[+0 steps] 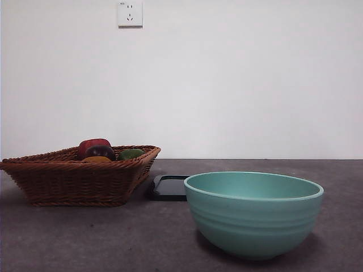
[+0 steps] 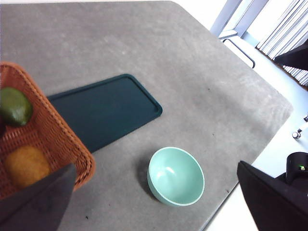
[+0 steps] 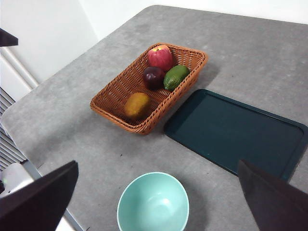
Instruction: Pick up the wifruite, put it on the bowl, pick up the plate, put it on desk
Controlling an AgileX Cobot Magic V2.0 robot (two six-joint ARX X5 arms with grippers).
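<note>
The wifruite (image 3: 137, 105) is a rough orange-brown fruit lying in the wicker basket (image 3: 115, 96); its top just shows above the basket rim in the front view (image 1: 96, 160), and the left wrist view has it too (image 2: 26, 166). On the desk (image 1: 113, 238) stands the empty mint-green bowl (image 1: 253, 212) (image 2: 175, 176) (image 3: 153, 202). The black plate (image 3: 236, 132) (image 2: 103, 109) (image 1: 169, 187) lies flat beside the basket, behind the bowl. My left gripper (image 2: 155, 164) and right gripper (image 3: 158, 162) both hang high above the desk, open and holding nothing. Neither arm appears in the front view.
The basket (image 1: 74, 178) also holds a red apple (image 3: 160, 57), a dark purple fruit (image 3: 153, 76) and a green fruit (image 3: 175, 76) (image 2: 14, 106). The desk's edges run close to the bowl in both wrist views. A wall socket (image 1: 130, 13) sits on the white wall.
</note>
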